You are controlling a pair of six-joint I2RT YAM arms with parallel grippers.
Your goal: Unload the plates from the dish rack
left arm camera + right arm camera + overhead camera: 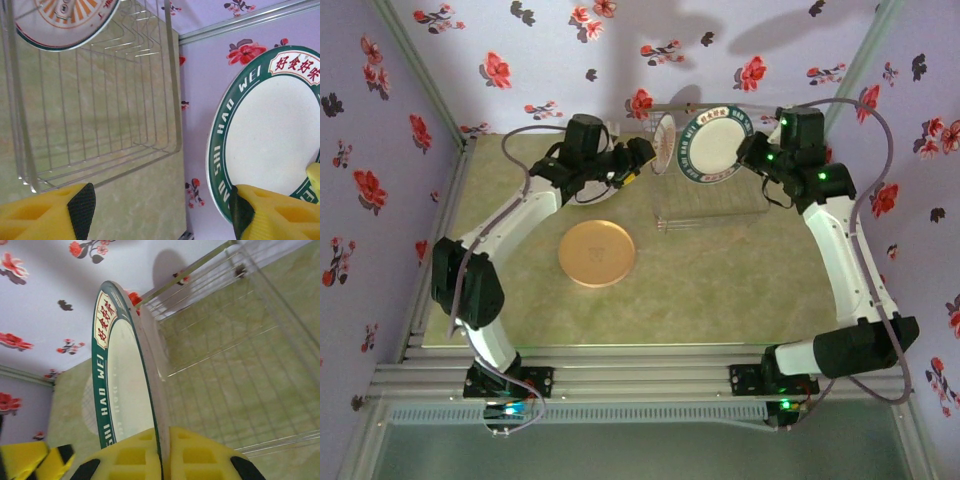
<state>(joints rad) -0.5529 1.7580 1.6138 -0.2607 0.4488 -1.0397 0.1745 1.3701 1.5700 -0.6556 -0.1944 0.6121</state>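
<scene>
A white plate with a green lettered rim (pixel 717 145) hangs upright over the back of the wire dish rack (pixel 710 205). My right gripper (pixel 752 152) is shut on its right edge. The right wrist view has this plate (pixel 125 380) edge-on, its rim pinched between the yellow pads (pixel 162 455). A white plate with an orange-red centre (pixel 667 143) stands at the rack's left end. My left gripper (pixel 640 160) is open just left of the rack, nothing between its fingers (pixel 50 212). From the left wrist I see the rack (pixel 100 100), the orange-centred plate (pixel 65 20) and the green-rimmed plate (pixel 270 135).
An orange-yellow plate (pixel 597 253) lies flat on the table left of centre. A pale checked plate (pixel 598 192) lies partly under my left arm. Floral walls close in the back and both sides. The rack's slots right of the held plate hold nothing.
</scene>
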